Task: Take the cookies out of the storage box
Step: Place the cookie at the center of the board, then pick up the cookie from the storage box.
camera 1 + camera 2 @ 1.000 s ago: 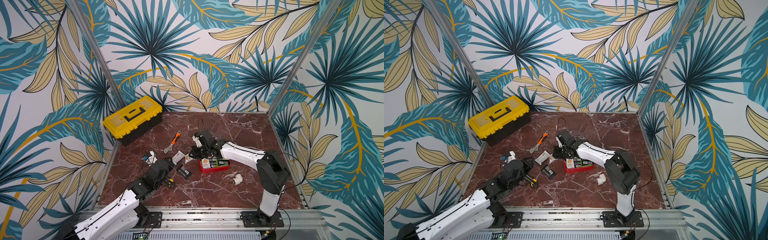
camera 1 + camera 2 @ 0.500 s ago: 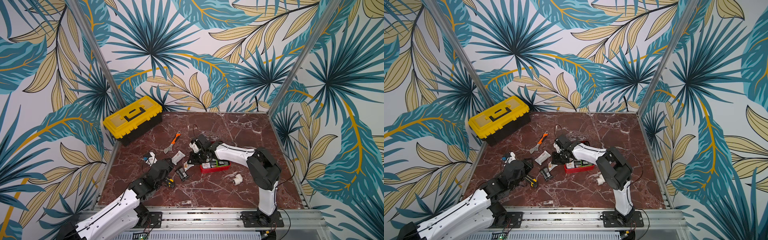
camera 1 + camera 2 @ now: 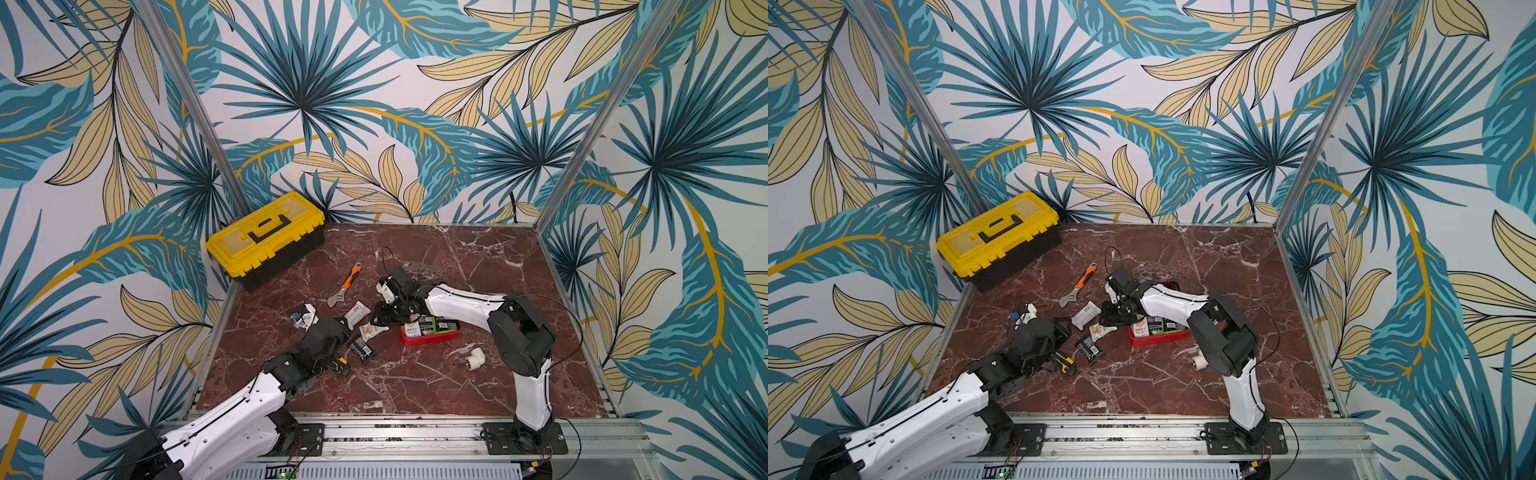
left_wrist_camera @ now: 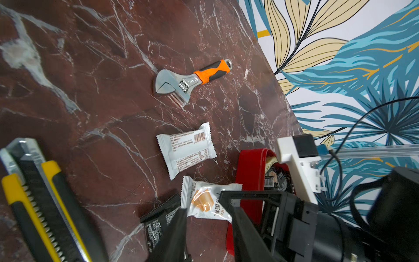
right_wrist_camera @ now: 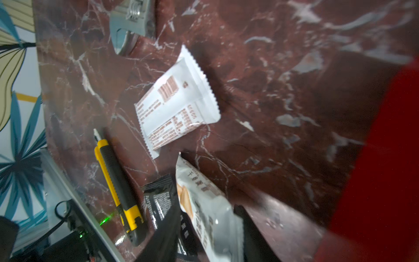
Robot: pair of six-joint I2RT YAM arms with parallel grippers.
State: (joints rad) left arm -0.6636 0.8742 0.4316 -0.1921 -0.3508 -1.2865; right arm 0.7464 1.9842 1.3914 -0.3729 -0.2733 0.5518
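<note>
Both top views show the right arm swung toward 9 o'clock since a second ago. The right gripper [image 3: 380, 318], then above the storage box [image 3: 430, 340], now sits low just off the box's 9 o'clock wall. The box hasn't budged: near the middle of the table [image 3: 415, 386], a shade toward 4 o'clock, with cookies [image 3: 432, 325] in green, black and white packed inside. The left arm has shifted slightly toward 3 o'clock, and the left gripper [image 3: 345, 330] hangs by the loose packets, jaws part-way apart with nothing in them. White packet, utility knife [image 3: 338, 365] and wrench [image 3: 345, 286] are all unmoved; the black packet has shifted a little toward 7 o'clock.

Right wrist view gives what the top views can't. The right jaws stand wide, and the orange-print packet [image 5: 204, 211] lies between the fingers [image 5: 169, 226], just beside the black packet. Left wrist view shows the whole wrench, while the right wrist view cuts it off at the frame edge. Only the top views carry the toolbox [image 3: 266, 237] at 10 o'clock and the pipe elbow [image 3: 473, 358] at the box's 5 o'clock.

Hard calls now. The right wrist picture is smeared, so I can't tell whether either finger touches that packet. The right forearm covers the box's far side, so there's no counting the cookies. In a top view the pipe elbow [image 3: 1200, 365] is half hidden behind the arm.
</note>
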